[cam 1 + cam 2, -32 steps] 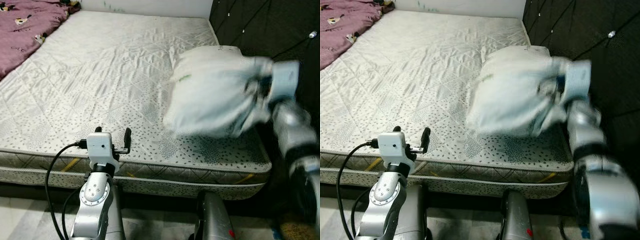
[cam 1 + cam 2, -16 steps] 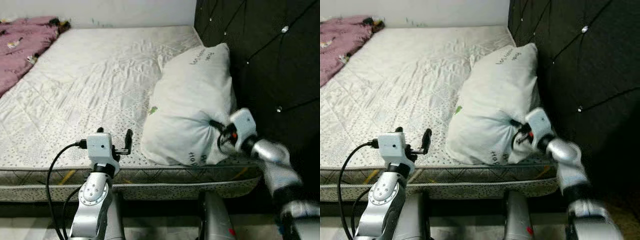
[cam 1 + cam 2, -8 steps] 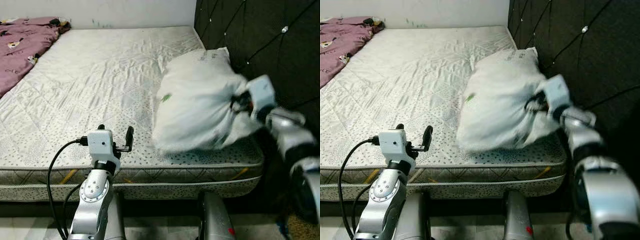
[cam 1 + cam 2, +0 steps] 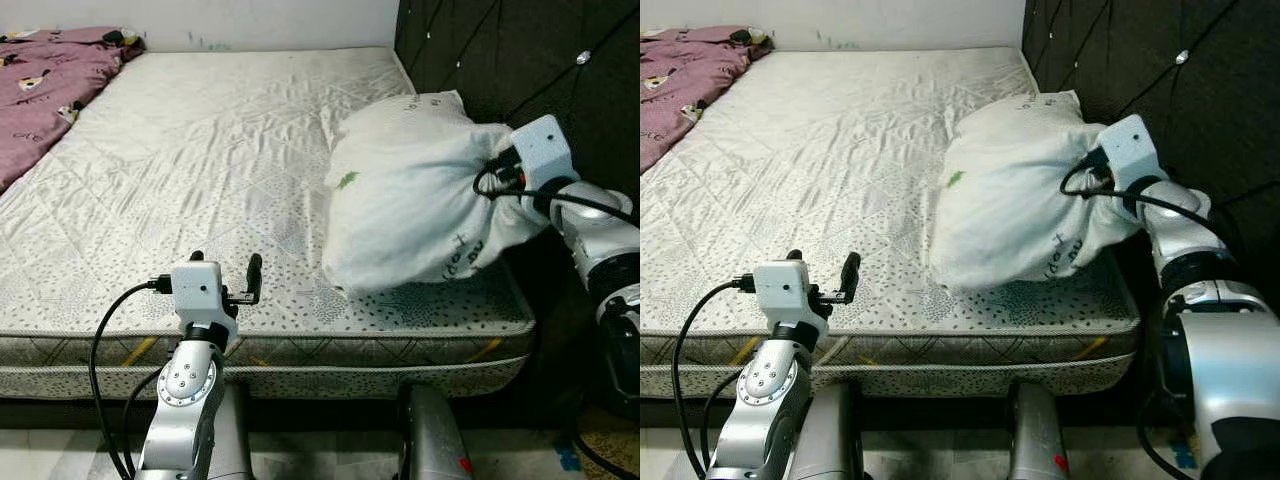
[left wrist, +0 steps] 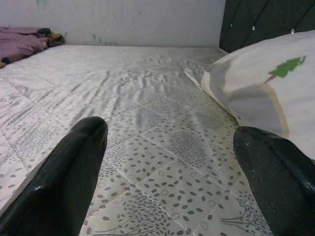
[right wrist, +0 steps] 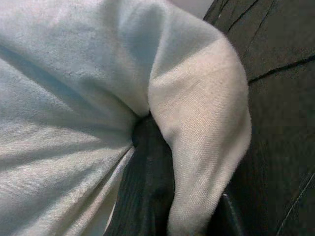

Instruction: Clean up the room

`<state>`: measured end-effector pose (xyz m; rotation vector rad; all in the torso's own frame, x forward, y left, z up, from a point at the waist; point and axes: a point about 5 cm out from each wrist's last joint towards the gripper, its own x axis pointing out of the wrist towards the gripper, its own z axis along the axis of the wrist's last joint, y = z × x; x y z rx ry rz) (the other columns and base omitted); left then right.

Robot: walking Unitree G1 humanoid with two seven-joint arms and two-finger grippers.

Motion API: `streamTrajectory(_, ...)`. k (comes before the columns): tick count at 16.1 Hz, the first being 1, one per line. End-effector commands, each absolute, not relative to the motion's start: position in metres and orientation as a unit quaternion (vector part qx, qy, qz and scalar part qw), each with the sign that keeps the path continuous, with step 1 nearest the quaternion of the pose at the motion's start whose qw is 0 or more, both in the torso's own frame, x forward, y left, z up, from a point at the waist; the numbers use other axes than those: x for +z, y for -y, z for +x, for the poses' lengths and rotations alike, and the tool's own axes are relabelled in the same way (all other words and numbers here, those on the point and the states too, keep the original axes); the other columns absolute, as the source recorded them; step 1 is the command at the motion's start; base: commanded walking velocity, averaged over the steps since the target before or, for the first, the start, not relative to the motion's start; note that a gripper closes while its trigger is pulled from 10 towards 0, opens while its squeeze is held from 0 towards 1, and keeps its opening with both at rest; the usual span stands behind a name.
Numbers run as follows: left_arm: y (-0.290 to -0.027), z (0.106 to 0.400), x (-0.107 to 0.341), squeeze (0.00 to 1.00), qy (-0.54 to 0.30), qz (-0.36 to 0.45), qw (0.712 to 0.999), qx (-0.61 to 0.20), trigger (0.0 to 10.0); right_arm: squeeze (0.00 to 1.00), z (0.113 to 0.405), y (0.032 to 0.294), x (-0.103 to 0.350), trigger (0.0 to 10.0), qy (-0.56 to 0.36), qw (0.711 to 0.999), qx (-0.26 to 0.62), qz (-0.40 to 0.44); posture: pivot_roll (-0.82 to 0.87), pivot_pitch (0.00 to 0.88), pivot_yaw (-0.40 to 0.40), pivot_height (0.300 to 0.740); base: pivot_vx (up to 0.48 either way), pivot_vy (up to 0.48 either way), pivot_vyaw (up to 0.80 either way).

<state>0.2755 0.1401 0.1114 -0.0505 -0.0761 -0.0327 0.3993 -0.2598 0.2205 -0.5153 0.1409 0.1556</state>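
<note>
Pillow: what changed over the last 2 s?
The right tool stays clamped on the white pillow's corner. A second ago the pillow was held beside the black headboard; it has since been shifted and now rests tilted, its lower edge on the mattress. The left tool stayed open and idle at the mattress's near edge. The purple blanket is unchanged.

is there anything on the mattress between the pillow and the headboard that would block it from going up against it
Nothing visible does. The right gripper is shut on the pillow, which lies at the mattress end right beside the dark headboard. The gap behind the pillow is hidden, so I can't rule out something there.
</note>
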Motion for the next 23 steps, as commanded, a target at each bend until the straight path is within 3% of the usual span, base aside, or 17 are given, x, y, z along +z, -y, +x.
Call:
streamTrajectory(1, -0.142, 0.275, 0.113, 0.00, 0.042, -0.020, 0.999, -0.008, 10.0, 0.00, 0.405, 0.257, 0.259, 0.0, 0.001, 0.958, 0.058, -0.281, 0.07, 0.000, -0.009, 0.527, 0.000, 0.000, 0.00)
streamTrajectory(5, -0.145, 0.268, 0.112, 0.00, 0.039, -0.017, 0.999, 0.004, 10.0, 0.00, 0.402, 0.264, 0.250, 0.0, 0.009, 0.962, 0.026, -0.273, 0.09, 0.000, -0.021, 0.527, 0.000, 0.000, 0.00)
streamTrajectory(12, -0.143, 0.265, 0.107, 0.00, 0.023, -0.015, 0.999, -0.016, 10.0, 0.00, 0.360, 0.313, 0.181, 0.0, 0.006, 0.976, -0.081, -0.201, 0.04, 0.020, 0.015, 0.527, 0.000, 0.000, 0.00)
streamTrajectory(16, -0.141, 0.268, 0.108, 0.00, 0.023, -0.014, 0.999, -0.027, 10.0, 0.00, 0.346, 0.304, 0.155, 0.0, 0.010, 0.981, -0.073, -0.182, 0.02, 0.021, 0.027, 0.527, 0.000, 0.000, 0.00)
streamTrajectory(17, -0.141, 0.268, 0.108, 0.00, 0.021, -0.015, 0.999, -0.028, 10.0, 0.00, 0.346, 0.290, 0.147, 10.0, 0.010, 0.984, -0.052, -0.169, 0.03, 0.022, 0.025, 0.527, 0.000, 0.000, 0.00)
streamTrajectory(19, -0.138, 0.266, 0.107, 0.00, 0.020, -0.017, 0.999, -0.029, 10.0, 0.00, 0.349, 0.263, 0.142, 10.0, 0.016, 0.986, -0.007, -0.166, 0.03, 0.020, 0.019, 0.527, 0.000, 0.000, 0.00)
streamTrajectory(20, -0.139, 0.265, 0.106, 0.00, 0.019, -0.018, 0.999, -0.028, 10.0, 0.17, 0.349, 0.256, 0.142, 10.0, 0.018, 0.986, 0.003, -0.163, 0.04, 0.018, 0.016, 0.527, 0.000, 0.000, 0.00)
streamTrajectory(21, -0.139, 0.265, 0.105, 0.00, 0.017, -0.019, 0.999, -0.025, 10.0, 1.00, 0.350, 0.249, 0.141, 10.0, 0.016, 0.990, 0.006, -0.143, 0.04, 0.017, 0.007, 0.527, 0.000, 0.000, 0.00)
streamTrajectory(23, -0.140, 0.264, 0.104, 0.00, 0.015, -0.019, 0.999, -0.021, 10.0, 1.00, 0.350, 0.240, 0.140, 10.0, 0.016, 0.991, 0.015, -0.130, 0.04, 0.018, 0.001, 0.527, 0.000, 0.000, 0.00)
